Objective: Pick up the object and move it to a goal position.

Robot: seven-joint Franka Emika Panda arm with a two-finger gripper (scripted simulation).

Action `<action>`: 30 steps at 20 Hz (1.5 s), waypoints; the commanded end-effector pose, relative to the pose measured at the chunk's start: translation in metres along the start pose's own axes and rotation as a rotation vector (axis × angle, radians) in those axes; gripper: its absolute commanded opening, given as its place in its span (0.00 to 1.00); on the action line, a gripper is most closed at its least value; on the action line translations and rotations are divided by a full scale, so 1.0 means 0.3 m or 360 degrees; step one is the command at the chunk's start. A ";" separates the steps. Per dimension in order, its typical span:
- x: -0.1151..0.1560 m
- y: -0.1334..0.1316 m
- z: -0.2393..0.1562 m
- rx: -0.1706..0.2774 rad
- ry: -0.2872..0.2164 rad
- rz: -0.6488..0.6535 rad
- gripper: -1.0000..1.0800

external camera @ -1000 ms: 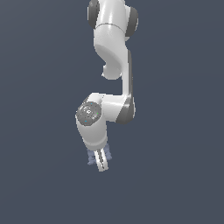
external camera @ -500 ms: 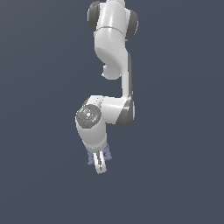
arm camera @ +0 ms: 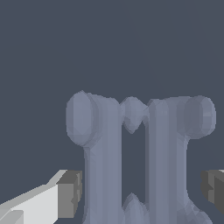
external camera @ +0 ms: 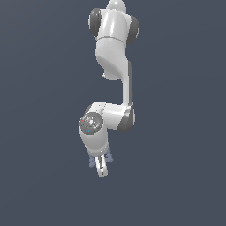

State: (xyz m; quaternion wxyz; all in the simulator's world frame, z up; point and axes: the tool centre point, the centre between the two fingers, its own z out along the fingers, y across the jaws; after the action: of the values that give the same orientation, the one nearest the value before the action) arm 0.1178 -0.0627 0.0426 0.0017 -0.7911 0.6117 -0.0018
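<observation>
The object [arm camera: 131,144] is a small pale blue-grey piece shaped like a short ladder with pronged ends. In the wrist view it lies between my two dark finger pads [arm camera: 70,194], with a narrow gap on each side. My gripper [arm camera: 142,192] is open around it. In the exterior view the gripper [external camera: 102,171] points down over the object [external camera: 92,162], which sticks out a little on both sides of the hand and is mostly hidden by it.
A plain dark grey-blue surface fills both views. The white arm [external camera: 115,53] reaches down from the top of the exterior view, with its elbow [external camera: 119,117] above the hand.
The hand has sunk slightly lower over the object and shifted a little to the exterior view's right. The object has not moved.
</observation>
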 end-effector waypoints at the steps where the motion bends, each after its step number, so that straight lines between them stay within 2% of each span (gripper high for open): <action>1: 0.000 0.008 0.048 -0.0008 -0.0002 0.0003 0.96; 8: 0.002 0.003 0.066 -0.0008 -0.0002 0.0004 0.96; 9: 0.002 0.003 0.066 -0.0008 -0.0002 0.0004 0.00; 21: -0.003 -0.011 0.045 0.0010 0.0002 -0.0001 0.00; 30: -0.043 0.019 0.045 0.0009 0.0002 -0.0001 0.00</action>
State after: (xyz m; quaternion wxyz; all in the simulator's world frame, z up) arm 0.1122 -0.0542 0.0293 0.0037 -0.7912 0.6116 -0.0043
